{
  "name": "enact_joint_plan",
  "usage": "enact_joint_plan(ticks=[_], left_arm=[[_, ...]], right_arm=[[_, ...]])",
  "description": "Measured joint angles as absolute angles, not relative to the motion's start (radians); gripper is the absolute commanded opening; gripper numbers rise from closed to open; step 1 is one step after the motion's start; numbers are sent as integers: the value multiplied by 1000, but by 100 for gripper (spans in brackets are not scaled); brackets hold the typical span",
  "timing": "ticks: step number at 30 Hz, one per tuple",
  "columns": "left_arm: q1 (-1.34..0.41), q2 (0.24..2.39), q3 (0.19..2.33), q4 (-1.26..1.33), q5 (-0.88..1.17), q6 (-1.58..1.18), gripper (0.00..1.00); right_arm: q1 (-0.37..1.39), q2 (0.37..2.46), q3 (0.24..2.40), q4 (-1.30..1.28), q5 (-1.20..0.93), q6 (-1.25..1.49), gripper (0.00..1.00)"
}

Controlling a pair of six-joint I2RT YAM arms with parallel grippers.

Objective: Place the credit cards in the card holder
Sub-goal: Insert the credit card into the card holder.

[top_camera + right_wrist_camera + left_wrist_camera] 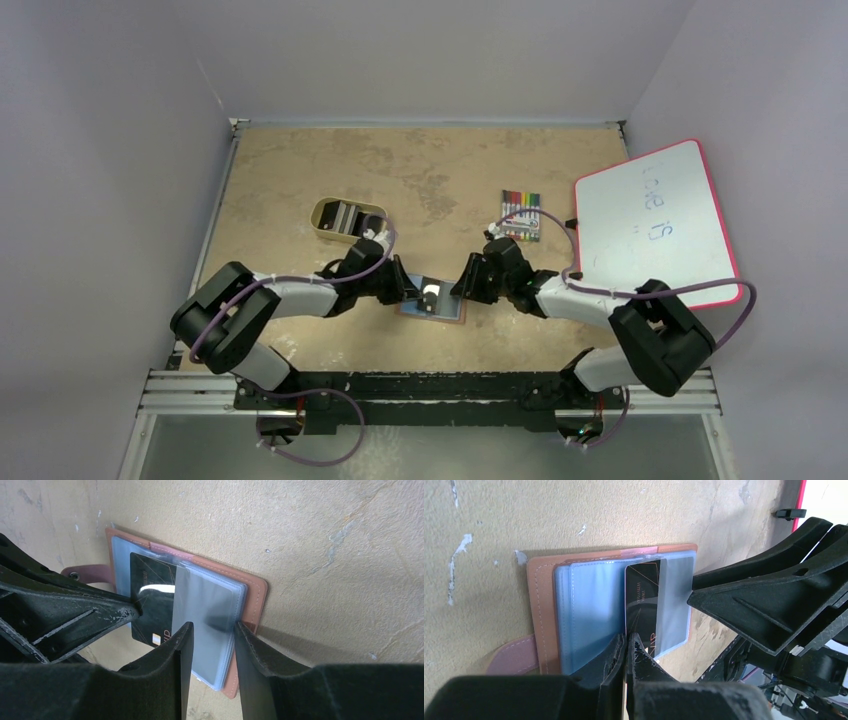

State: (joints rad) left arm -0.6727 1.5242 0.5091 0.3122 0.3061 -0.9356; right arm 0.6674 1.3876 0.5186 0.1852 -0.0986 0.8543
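Note:
The brown card holder [445, 312] lies open on the table, its blue-grey sleeves up; it also shows in the left wrist view [536, 610] and the right wrist view [252, 587]. My left gripper [628, 639] is shut on the edge of a black credit card [642, 587] that lies partly under a frosted sleeve. In the right wrist view the card [152, 597] shows with the left fingertips [131, 611] pinching it. My right gripper [212, 628] is open, its fingertips down on the holder's outer sleeve and edge. Both grippers, left [405, 290] and right [462, 285], meet over the holder.
A tan oval tray [330, 207] with more cards stands at the back left. A pack of coloured markers [520, 213] and a white board with a pink rim [655, 225] lie at the right. The holder's strap [511, 655] sticks out sideways.

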Motion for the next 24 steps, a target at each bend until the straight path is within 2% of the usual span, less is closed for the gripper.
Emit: enact_joint_plan(ticks=[5, 17, 24], left_arm=[[-696, 1524, 486, 355, 279, -977, 1], [-736, 1536, 506, 346, 236, -984, 31], [-742, 1531, 565, 256, 192, -948, 36]], right_arm=[[667, 1386, 508, 200, -97, 862, 38], [667, 1357, 504, 168, -97, 870, 40], [667, 1319, 504, 125, -97, 871, 45]])
